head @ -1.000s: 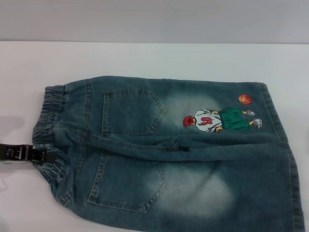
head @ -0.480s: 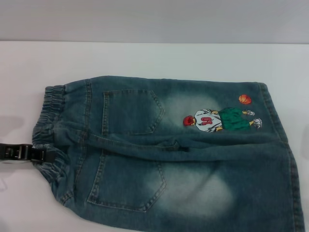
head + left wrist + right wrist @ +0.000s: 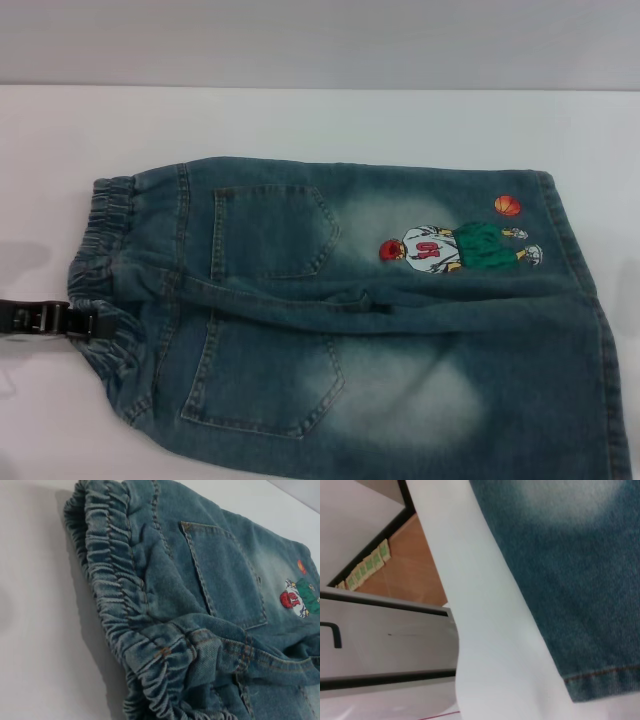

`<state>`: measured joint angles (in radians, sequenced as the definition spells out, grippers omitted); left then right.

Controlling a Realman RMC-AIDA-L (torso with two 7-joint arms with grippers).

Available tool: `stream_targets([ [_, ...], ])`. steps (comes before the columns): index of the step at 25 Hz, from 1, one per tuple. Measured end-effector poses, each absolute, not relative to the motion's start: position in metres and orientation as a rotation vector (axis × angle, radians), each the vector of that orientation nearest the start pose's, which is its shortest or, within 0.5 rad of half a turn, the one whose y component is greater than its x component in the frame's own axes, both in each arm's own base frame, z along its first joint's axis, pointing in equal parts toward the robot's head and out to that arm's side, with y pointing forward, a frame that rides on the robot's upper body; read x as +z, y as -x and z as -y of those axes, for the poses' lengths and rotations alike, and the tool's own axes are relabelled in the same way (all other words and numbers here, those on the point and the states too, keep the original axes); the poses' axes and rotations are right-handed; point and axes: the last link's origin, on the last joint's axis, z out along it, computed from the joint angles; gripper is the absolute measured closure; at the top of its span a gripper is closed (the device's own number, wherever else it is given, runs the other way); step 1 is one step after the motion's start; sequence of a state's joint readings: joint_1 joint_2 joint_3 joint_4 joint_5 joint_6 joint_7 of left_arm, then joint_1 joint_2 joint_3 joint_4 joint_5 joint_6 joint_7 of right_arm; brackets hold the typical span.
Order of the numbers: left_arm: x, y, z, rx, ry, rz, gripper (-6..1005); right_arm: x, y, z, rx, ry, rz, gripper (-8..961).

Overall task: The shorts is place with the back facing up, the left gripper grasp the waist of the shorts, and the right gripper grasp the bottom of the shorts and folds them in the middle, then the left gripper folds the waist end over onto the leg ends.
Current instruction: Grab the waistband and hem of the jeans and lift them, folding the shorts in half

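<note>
The blue denim shorts [image 3: 350,320] lie flat with the back up, both back pockets showing. The ruffled elastic waist [image 3: 100,260] points left and the stitched leg ends [image 3: 570,240] point right, beside the cartoon patch [image 3: 455,248]. My left gripper [image 3: 88,322] comes in low from the left edge and its tip is at the waistband. The left wrist view looks closely along the gathered waist [image 3: 115,595] and a pocket [image 3: 225,575]. My right gripper is out of view. Its wrist view shows faded denim [image 3: 570,580] and a stitched hem [image 3: 605,680] of the bottom.
The white table [image 3: 320,125] runs behind and to the left of the shorts. The shorts reach the near and right borders of the head view. The right wrist view shows the table edge [image 3: 485,630], with brown floor [image 3: 410,565] and a white cabinet [image 3: 385,635] below.
My left gripper has stayed still at the waistband. The shorts lie as before.
</note>
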<state>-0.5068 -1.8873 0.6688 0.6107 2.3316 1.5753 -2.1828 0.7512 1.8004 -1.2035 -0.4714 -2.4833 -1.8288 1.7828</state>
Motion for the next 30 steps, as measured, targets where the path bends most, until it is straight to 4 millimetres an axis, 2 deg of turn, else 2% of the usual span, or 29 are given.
stream_targets([
  [30, 0.055, 0.339, -0.311, -0.241, 2.377, 1.788, 949, 0.037, -0.294, -0.304, -0.78, 3.236, -0.991, 241],
])
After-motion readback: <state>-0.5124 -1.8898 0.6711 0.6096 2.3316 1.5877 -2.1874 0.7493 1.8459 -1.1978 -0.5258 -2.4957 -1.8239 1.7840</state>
